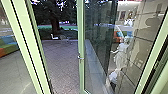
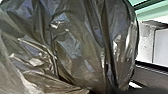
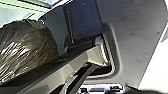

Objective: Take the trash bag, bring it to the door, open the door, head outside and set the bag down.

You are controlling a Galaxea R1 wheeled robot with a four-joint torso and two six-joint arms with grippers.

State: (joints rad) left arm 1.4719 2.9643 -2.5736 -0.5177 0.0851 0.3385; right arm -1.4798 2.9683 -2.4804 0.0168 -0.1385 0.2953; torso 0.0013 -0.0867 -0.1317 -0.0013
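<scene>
The glass door with its pale green frame stands partly open in the head view, a small handle on its edge. Through the gap, paved ground stretches outside. The dark, shiny trash bag is large and close in the left wrist view, its creased plastic hiding much behind it. In the right wrist view the trash bag lies beyond the robot's jointed bar. How the bag is held is hidden.
A green door post slants down the left side. Behind glass is a colourful sofa. A tree and a white chair stand outside. Reflections, including a pale figure, show in the right-hand glass.
</scene>
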